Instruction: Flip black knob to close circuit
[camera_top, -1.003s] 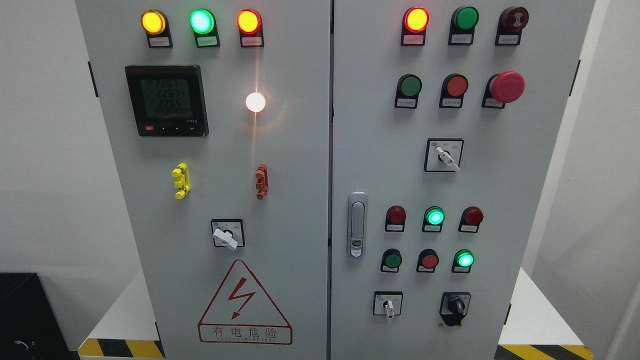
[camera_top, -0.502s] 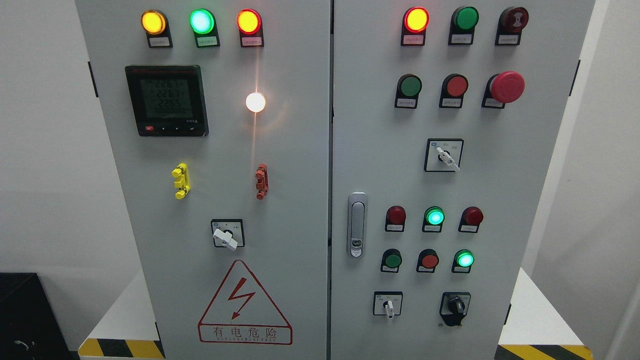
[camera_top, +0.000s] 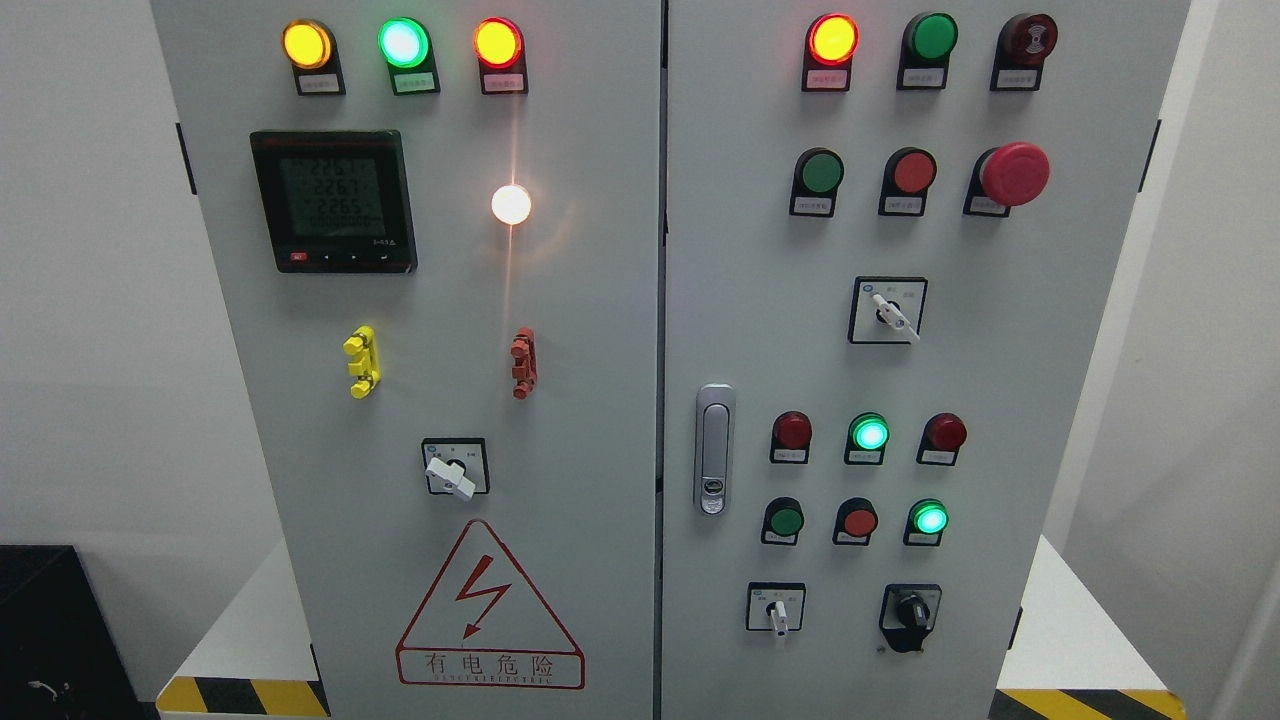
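The black knob sits at the lower right of the grey cabinet's right door, on a black plate, its handle standing roughly upright. Neither of my hands nor arms shows anywhere in the head view.
Left of the black knob is a white selector switch. Above it are rows of red and green lamps and buttons, a red mushroom stop button and a silver door latch. The left door carries a meter and a warning triangle.
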